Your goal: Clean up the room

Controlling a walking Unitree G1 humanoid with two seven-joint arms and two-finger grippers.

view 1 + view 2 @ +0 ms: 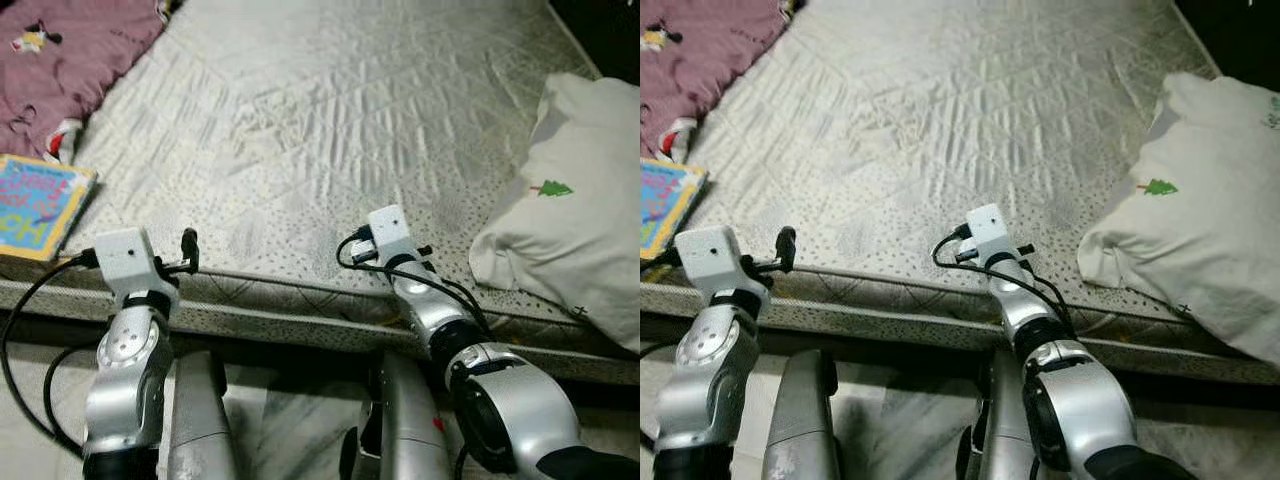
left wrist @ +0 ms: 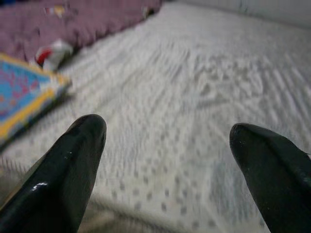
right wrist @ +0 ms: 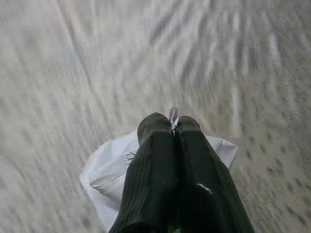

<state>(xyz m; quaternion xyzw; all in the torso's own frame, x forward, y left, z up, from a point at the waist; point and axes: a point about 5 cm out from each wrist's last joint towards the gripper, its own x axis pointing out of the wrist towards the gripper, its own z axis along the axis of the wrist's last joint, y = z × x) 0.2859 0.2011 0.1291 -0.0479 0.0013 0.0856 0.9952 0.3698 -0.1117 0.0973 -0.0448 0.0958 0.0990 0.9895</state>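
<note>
My right gripper point(image 3: 173, 121) is shut on a crumpled white piece point(image 3: 109, 172), paper or thin plastic, that hangs under its fingers above the quilted mattress point(image 1: 350, 110). In the left eye view the right wrist point(image 1: 392, 240) hovers over the bed's near edge. To its left, also at the near edge, my left gripper point(image 2: 167, 136) is open with nothing between its fingers point(image 2: 73, 160). A colourful picture book point(image 1: 35, 205) lies on the bed's left corner, just left of the left wrist point(image 1: 125, 258).
A maroon blanket point(image 1: 70, 60) is bunched at the far left of the bed. On the right lies a white pillow point(image 1: 575, 200) with a small green tree print. The mattress edge point(image 1: 300, 320) runs across in front of me, with pale floor point(image 1: 290, 410) below.
</note>
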